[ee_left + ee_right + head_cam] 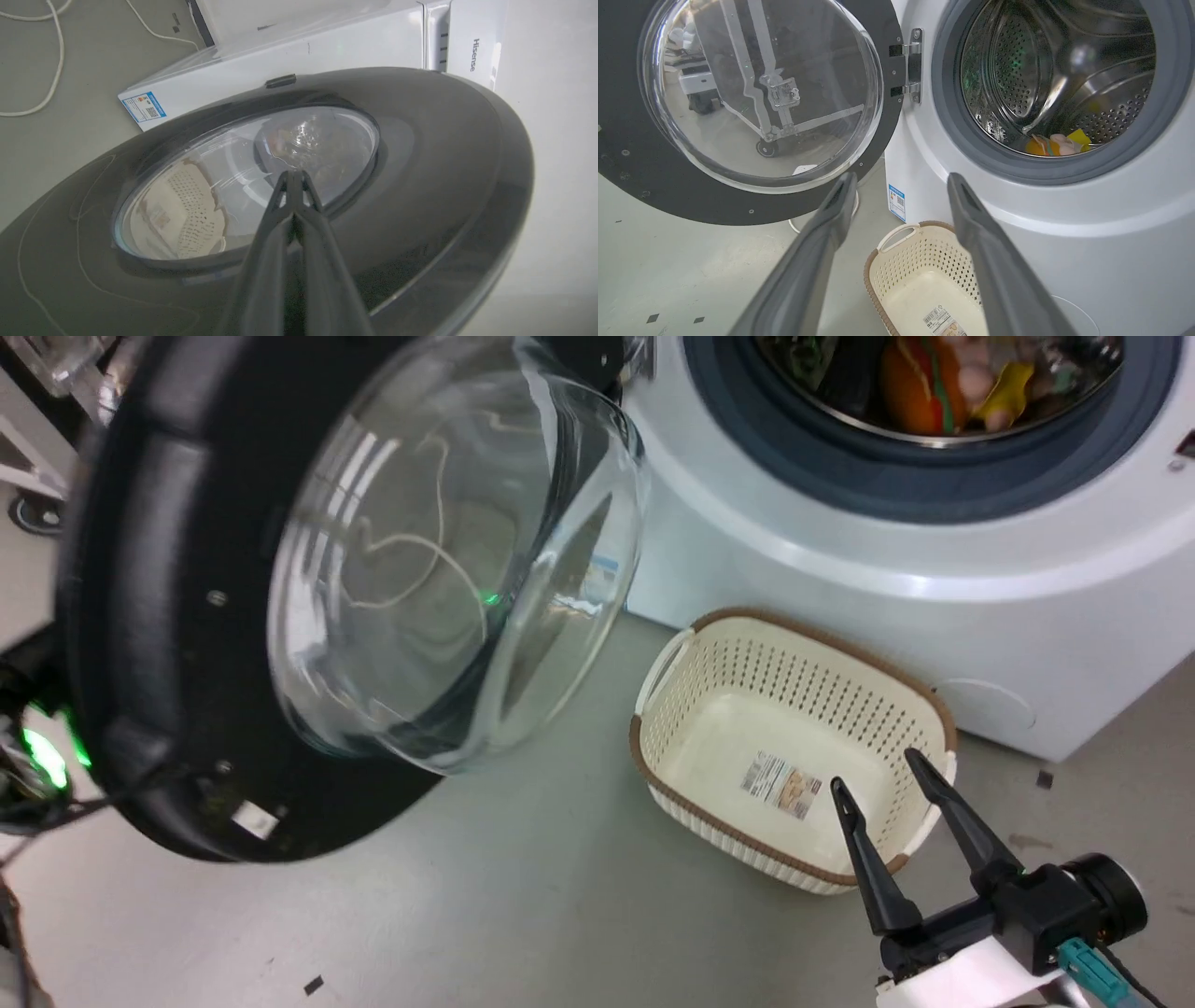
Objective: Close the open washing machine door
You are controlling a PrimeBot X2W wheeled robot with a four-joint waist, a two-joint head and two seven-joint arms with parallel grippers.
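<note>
Head view: basket (775, 677) on floor (560, 896) in frt of washer (840, 551), door (159, 616) open.

Left gripper (294, 176) — two long dark fingers pressed flat together along their length, tips meeting, rising from the bottom middle of the left wrist view.
Right gripper (878, 773) — lower right of the head view, fingers spread wide in a V, pointing up and slightly left. Black wrist block (1036, 905) behind the fingers; pale forearm (971, 980) beneath it.
</note>
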